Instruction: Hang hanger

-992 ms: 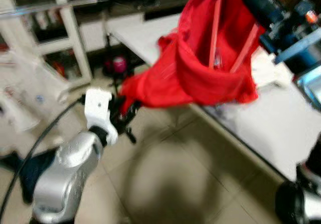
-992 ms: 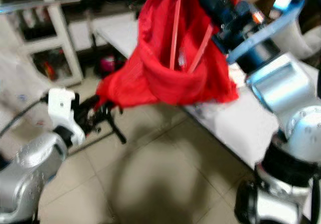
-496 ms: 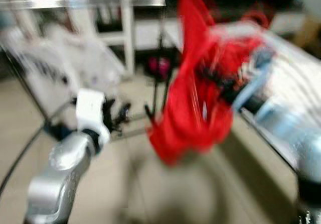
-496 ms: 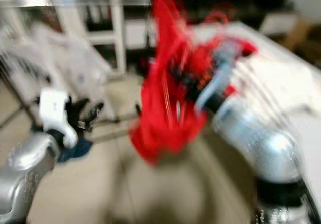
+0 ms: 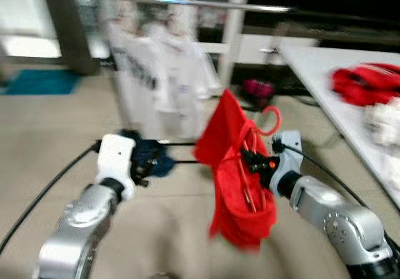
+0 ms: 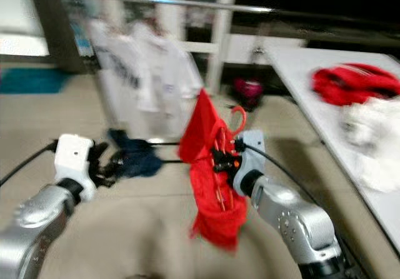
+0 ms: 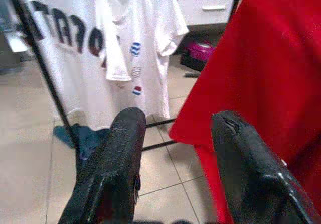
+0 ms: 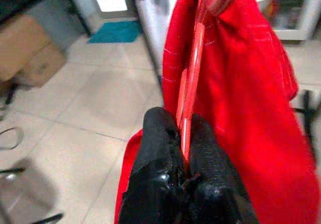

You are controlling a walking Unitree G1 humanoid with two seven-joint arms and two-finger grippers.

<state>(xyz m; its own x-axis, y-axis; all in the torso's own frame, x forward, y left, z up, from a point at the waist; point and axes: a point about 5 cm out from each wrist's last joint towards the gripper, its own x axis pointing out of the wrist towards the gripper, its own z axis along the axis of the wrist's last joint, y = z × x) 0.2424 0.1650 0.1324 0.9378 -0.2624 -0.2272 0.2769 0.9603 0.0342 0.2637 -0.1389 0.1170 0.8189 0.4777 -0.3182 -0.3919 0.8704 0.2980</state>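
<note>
The camera has swung from the white table [image 5: 325,85] toward the silver clothes rail [image 5: 187,2], so it now faces the hanging white T-shirts [image 7: 100,43]. The right gripper [image 8: 183,148] is clamped on the red plastic hanger [image 8: 193,78], which carries a red garment [image 5: 240,185] well below the rail. The left gripper [image 7: 173,148] is spread and empty. Next, I judge, raise the hook above the rail beside the shirts, then lower it on.
</note>
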